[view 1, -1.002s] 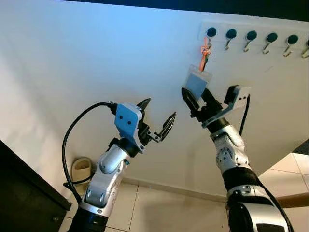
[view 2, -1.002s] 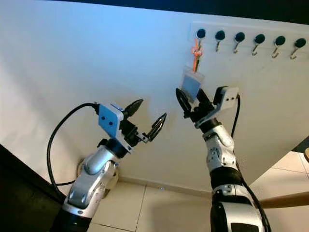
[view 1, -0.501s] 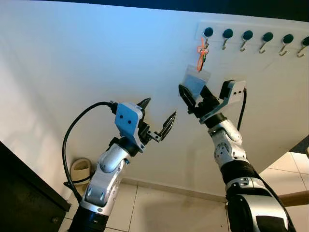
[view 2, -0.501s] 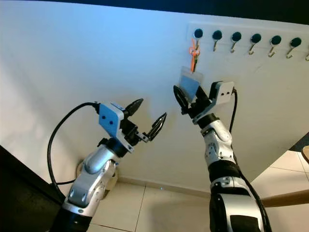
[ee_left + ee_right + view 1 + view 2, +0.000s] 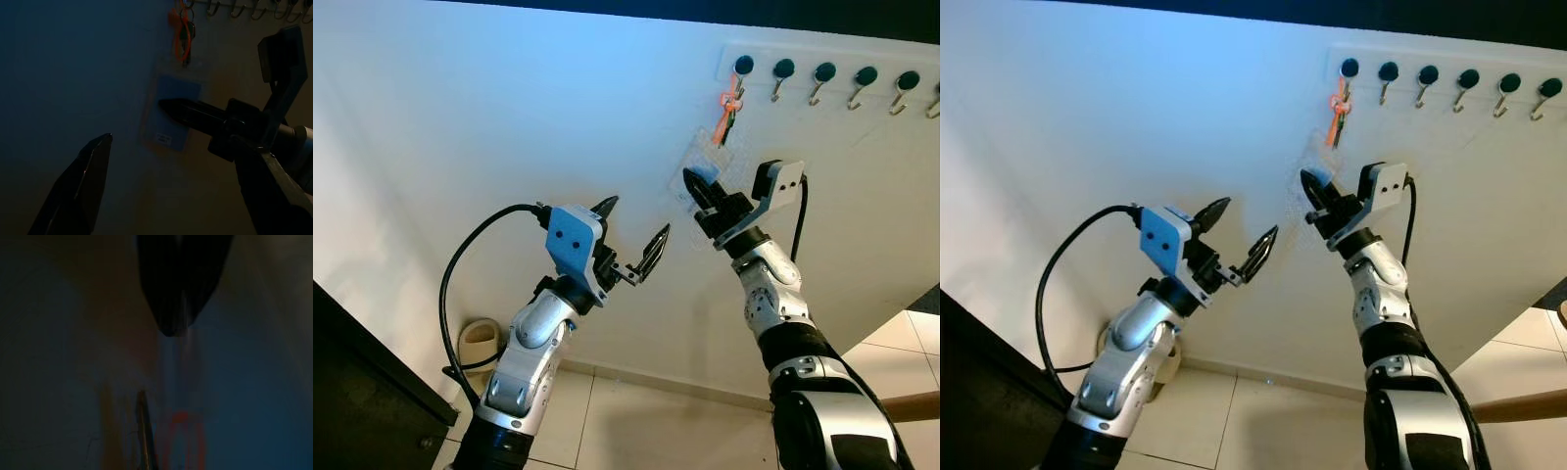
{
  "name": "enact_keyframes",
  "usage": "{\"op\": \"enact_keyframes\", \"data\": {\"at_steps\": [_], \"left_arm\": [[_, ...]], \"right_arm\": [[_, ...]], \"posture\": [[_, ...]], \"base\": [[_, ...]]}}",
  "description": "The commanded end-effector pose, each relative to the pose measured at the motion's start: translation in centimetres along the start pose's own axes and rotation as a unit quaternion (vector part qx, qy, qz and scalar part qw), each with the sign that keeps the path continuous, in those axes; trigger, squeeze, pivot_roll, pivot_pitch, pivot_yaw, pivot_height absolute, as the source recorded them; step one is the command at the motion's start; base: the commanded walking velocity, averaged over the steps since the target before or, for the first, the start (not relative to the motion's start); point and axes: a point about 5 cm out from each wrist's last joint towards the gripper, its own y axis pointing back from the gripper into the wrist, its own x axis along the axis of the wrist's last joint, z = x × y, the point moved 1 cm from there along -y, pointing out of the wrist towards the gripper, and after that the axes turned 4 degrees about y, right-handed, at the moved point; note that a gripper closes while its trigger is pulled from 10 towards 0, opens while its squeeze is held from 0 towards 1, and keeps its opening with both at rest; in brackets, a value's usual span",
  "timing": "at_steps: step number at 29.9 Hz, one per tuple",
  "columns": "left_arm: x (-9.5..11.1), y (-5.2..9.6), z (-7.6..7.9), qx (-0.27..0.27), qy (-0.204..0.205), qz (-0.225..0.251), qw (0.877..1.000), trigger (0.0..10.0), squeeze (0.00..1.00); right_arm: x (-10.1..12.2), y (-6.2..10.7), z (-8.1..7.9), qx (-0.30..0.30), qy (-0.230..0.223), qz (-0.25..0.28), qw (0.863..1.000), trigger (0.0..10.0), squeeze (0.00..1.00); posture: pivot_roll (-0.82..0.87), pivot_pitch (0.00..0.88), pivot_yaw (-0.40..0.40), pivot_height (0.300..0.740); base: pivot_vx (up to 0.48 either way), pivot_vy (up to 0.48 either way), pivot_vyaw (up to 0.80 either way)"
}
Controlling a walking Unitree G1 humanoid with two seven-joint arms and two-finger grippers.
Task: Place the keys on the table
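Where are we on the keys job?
Early. Done: the right pincer is raised to the clear badge holder hanging under the keys. In hand: nothing; the keys hang from the first hook of the wall rack. The left pincer waits open nearby. Left: unhook, carry, place on a table.
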Motion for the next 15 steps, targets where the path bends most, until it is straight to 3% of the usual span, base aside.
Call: {"op": "enact_keyframes", "data": {"at_steps": [1,10,15], "left_arm": [[-0.5,0.1,0.2,0.002,0.005,-0.008,1.0,10.0,0.0],[-0.4,0.0,0.2,-0.001,-0.001,-0.008,1.0,10.0,0.0],[-0.4,0.0,0.4,-0.005,-0.001,-0.009,1.0,10.0,0.0]], "right_arm": [[0.2,0.1,0.5,-0.017,0.009,0.003,1.0,0.0,0.0],[1.4,0.0,0.9,-0.035,0.029,0.029,0.999,0.0,0.0],[3.1,-0.4,0.6,-0.04,0.032,0.072,0.996,0.0,0.0]], "posture": [[0.05,0.131,-0.017,0.74],[0.05,0.131,-0.018,0.74],[0.04,0.134,-0.014,0.74]], "base": [[0.0,0.0,0.0],[0.0,0.0,0.0],[0.0,0.0,0.0]]}}
